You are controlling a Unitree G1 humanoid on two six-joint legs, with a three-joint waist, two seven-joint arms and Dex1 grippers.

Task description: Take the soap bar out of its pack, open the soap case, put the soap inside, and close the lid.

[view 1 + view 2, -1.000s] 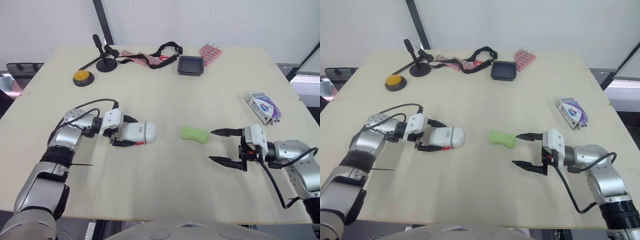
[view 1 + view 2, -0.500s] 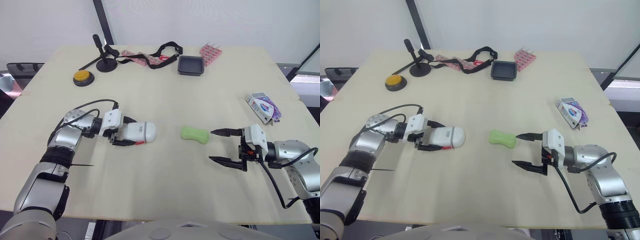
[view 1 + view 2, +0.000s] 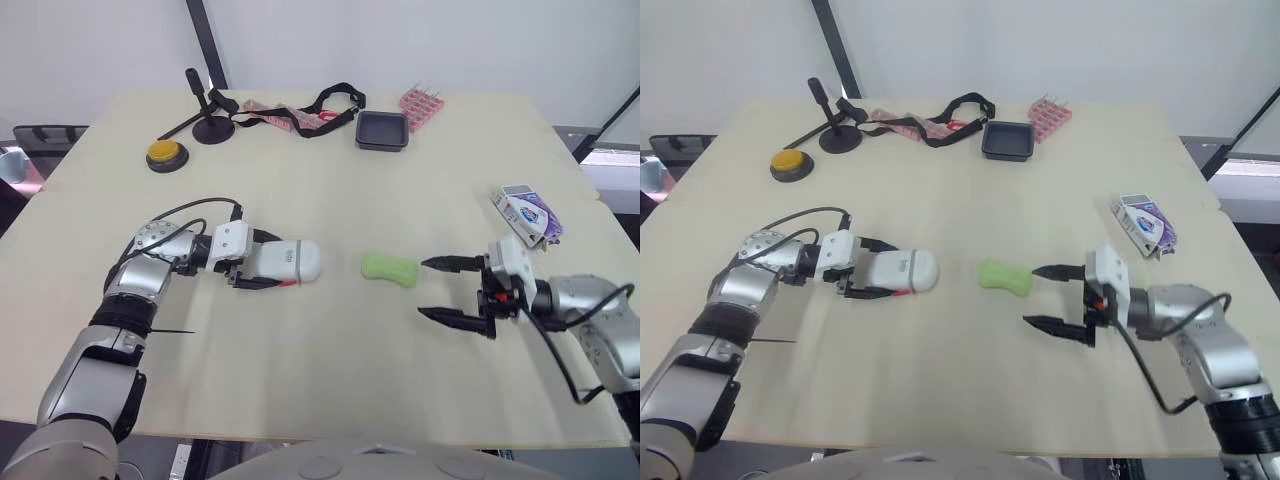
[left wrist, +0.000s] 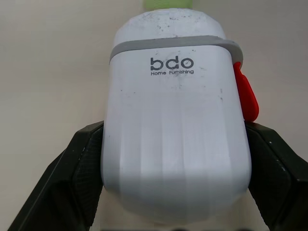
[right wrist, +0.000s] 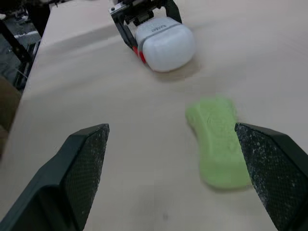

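The white soap case (image 3: 284, 262), with a grey band and a red latch, lies on its side on the table, lid closed. My left gripper (image 3: 262, 263) is shut on it, one black finger (image 4: 72, 178) on each flank. The bare green soap bar (image 3: 389, 268) lies on the table to the right of the case, a short gap apart. My right gripper (image 3: 423, 289) is open just right of the soap, its far fingertip nearly at the soap's end and nothing between its fingers (image 5: 82, 159). The purple-and-white soap pack (image 3: 525, 213) lies near the table's right edge.
Along the table's far side are a yellow button (image 3: 165, 154), a black stand (image 3: 205, 115), a black strap (image 3: 320, 105), a dark tray (image 3: 382, 130) and a pink rack (image 3: 421, 105).
My left gripper has slid the soap case a little to the right, toward the soap. My right wrist has shifted slightly; its fingertips stay by the soap.
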